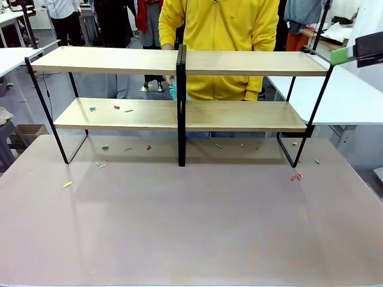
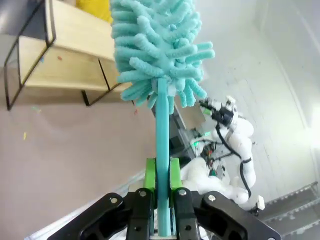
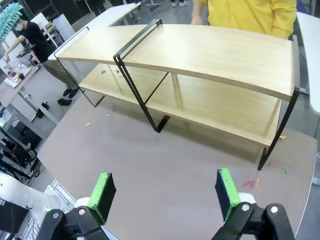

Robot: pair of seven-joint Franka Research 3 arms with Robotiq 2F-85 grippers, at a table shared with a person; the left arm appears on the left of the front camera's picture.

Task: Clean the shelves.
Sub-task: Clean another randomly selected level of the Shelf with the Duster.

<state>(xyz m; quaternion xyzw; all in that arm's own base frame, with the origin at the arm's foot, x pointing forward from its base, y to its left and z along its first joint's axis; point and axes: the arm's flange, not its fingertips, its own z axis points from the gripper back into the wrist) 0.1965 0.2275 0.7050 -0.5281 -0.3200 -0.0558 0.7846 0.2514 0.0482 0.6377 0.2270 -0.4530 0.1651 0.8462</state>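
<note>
Grey-brown tabletop (image 1: 191,227) carrying the shelves (image 1: 108,60). Small coloured scraps (image 1: 67,184) lie scattered on the tabletop beneath and around the frame, with a few more on the lower board (image 1: 149,115), left end.

Bright, even room light here; shelves (image 1: 108,60) cast soft shadows on the tabletop (image 1: 191,227), wrist views bowing at edges.

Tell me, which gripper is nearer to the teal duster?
Left. The left gripper has its jaws shut on the duster handle. The right gripper hangs open over the table in front of the shelves, far from the duster.
</note>
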